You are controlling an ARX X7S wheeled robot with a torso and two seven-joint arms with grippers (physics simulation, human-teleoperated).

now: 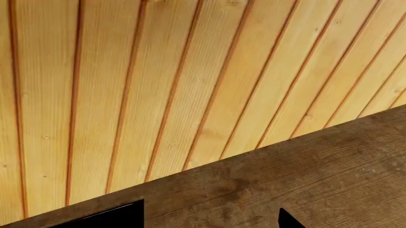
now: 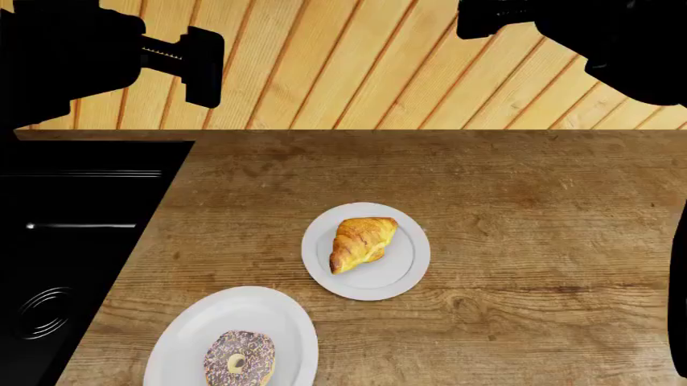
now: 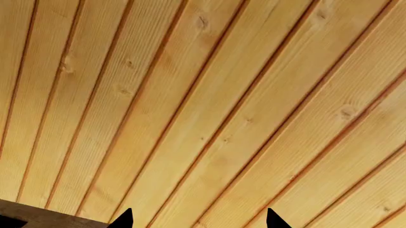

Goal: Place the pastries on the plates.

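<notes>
A golden-brown croissant (image 2: 363, 243) lies on the smaller white plate (image 2: 372, 289) at the middle of the wooden counter. A chocolate-iced ring donut (image 2: 240, 358) with pale sprinkles rests on the larger white plate (image 2: 185, 330) at the near left. Both arms are raised well above and behind the plates. My left gripper (image 2: 201, 66) hangs at the upper left and my right gripper (image 2: 485, 19) at the upper right. In the wrist views the left gripper (image 1: 209, 221) shows one clear dark fingertip and the right gripper (image 3: 198, 221) shows two dark fingertips set wide apart, with nothing between them.
A black appliance top (image 2: 67, 241) with a round ring mark borders the counter (image 2: 536, 241) on the left. A wall of vertical light wooden planks (image 2: 355, 72) rises behind the counter's far edge.
</notes>
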